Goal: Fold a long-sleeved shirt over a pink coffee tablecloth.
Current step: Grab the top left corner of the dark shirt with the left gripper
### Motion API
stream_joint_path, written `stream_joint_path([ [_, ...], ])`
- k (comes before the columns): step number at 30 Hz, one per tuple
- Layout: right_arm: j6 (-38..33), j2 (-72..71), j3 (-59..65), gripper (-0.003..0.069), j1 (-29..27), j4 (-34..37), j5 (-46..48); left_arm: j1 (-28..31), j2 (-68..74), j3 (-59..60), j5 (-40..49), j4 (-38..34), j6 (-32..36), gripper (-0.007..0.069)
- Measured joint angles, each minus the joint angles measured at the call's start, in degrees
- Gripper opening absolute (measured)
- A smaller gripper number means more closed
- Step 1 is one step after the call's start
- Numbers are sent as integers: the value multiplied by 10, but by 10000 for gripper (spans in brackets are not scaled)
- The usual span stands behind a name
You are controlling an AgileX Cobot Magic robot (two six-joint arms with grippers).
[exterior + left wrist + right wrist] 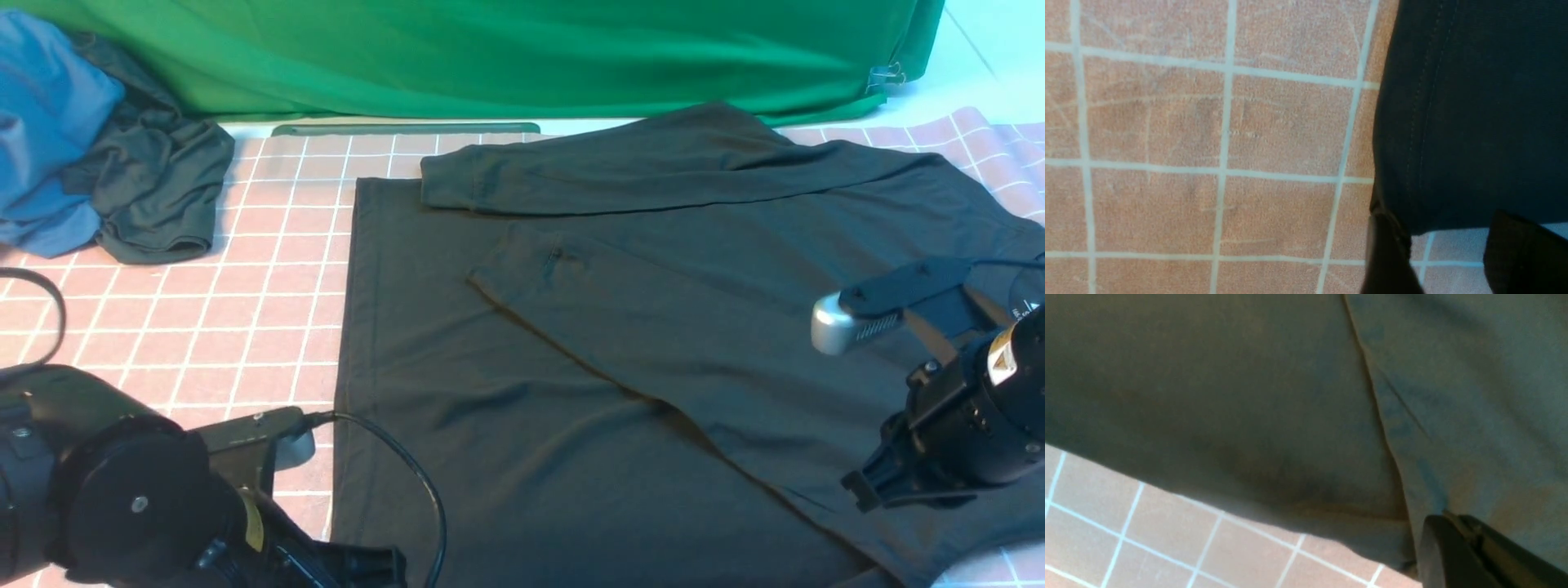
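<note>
- I see the black soft-knit long-sleeved shirt (571,392) lying flat on the dusty pink tablecloth with a white grid of squares (277,269). It covers the middle and right of the cloth.
- One sleeve (612,171) is folded across the far edge of the shirt. The other sleeve (653,327) crosses the body on a slant towards the near right.
- My left arm (122,490) sits low at the near left, beside the shirt's near-left corner. The front view hides its fingers.
- In the left wrist view the left gripper (1443,245) stands with its two dark fingers (1384,261) apart, and pink cloth shows between them. The stitched corner of the shirt (1474,122) lies right at the fingertips, and one finger overlaps its edge. I cannot see any fabric pinched.
- My right arm (955,408) hangs over the shirt's right side, and the front view shows its fingers.
- In the right wrist view the right gripper (1447,522) has its fingers pressed together. The sleeve's edge runs straight into the tip, so it appears to pinch the shirt (1249,396) there, close to the hem over the tablecloth (1167,539).
- At the far left a crumpled blue garment (49,122) and a smaller dark grey-green garment (155,180) lie well apart from the shirt.
- A plain bright green cloth (490,57) hangs along the back.
</note>
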Motion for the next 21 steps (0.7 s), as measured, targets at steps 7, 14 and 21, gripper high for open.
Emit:
stream_joint_path([
  [7,-2,-77,-53,41,0,-1,2,0,82,0,-31,2,-5,403],
  [14,-2,-124,-63,45,0,-1,9,0,108,0,-42,3,12,186],
  [21,15,-126,-63,50,0,-33,68,0,79,0,61,61,35,27],
])
